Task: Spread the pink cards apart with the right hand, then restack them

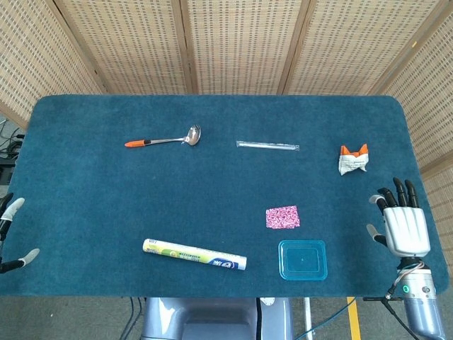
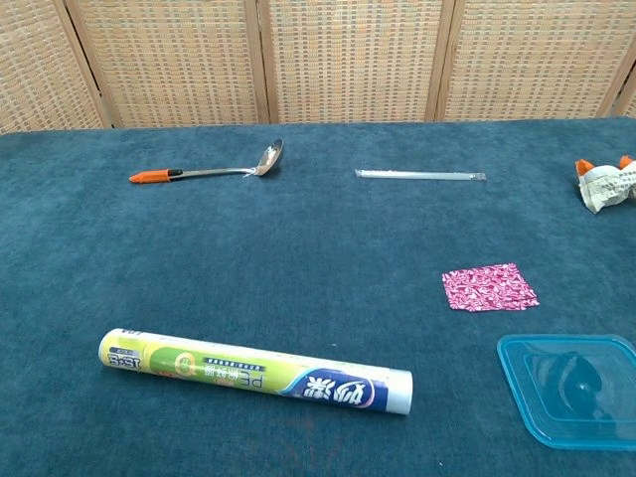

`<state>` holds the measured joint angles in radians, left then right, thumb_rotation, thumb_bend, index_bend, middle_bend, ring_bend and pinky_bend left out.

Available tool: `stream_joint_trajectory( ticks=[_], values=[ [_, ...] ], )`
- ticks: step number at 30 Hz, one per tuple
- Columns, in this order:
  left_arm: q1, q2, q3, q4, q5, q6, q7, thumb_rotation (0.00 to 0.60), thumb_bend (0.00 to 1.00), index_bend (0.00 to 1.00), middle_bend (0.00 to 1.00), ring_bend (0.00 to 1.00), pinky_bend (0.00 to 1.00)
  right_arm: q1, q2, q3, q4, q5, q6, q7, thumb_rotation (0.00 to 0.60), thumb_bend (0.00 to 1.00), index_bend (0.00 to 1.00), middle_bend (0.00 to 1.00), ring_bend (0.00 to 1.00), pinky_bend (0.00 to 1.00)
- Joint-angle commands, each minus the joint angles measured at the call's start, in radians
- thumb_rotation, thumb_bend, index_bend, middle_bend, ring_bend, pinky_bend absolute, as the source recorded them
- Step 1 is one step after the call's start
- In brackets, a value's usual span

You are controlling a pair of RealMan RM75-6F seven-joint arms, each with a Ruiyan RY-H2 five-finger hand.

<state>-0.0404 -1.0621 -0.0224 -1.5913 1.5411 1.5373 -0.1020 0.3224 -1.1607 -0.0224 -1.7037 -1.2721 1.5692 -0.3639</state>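
1. Right hand [image 1: 405, 225]: at the right edge of the tabletop [image 1: 85, 198] in the head view, palm down, fingers spread, holding nothing; its arm is cut off by the lower frame edge. It does not show in the chest view.
2. Left hand [image 1: 10, 237]: only a few fingertips show at the left frame edge in the head view, apart from one another; whether they hold anything cannot be told.
3. Cards [image 1: 282, 217] [image 2: 489, 287]: a single neat pink stack lying flat, right of centre, just behind the tub and well apart from the right hand.
4. Tub [image 1: 303, 260] [image 2: 569, 390]: clear blue, near the front edge; its right side is cut off in the chest view.
5. Tube [image 1: 194, 254]: lies front of centre.
6. Spoon [image 1: 164, 139], straw [image 1: 267, 145], wrapper [image 1: 352, 160]: along the far half; the wrapper is partly cut off in the chest view.
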Motion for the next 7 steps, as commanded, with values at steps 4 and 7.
stream_joint_trajectory(
  ticks=[4,7],
  values=[
    [0.002,0.002,0.002,-0.008,0.006,0.006,0.008,0.600,0.15,0.07,0.00,0.00,0.00,-0.032,0.018,0.004,-0.013,-0.028,0.001,0.008,0.600,0.24,0.37,0.28,0.00,0.00],
    [0.002,0.005,0.005,-0.016,0.010,0.005,0.014,0.600,0.15,0.07,0.00,0.00,0.00,-0.042,0.020,0.011,-0.012,-0.037,-0.009,0.018,0.600,0.24,0.37,0.28,0.00,0.00]
  ],
)
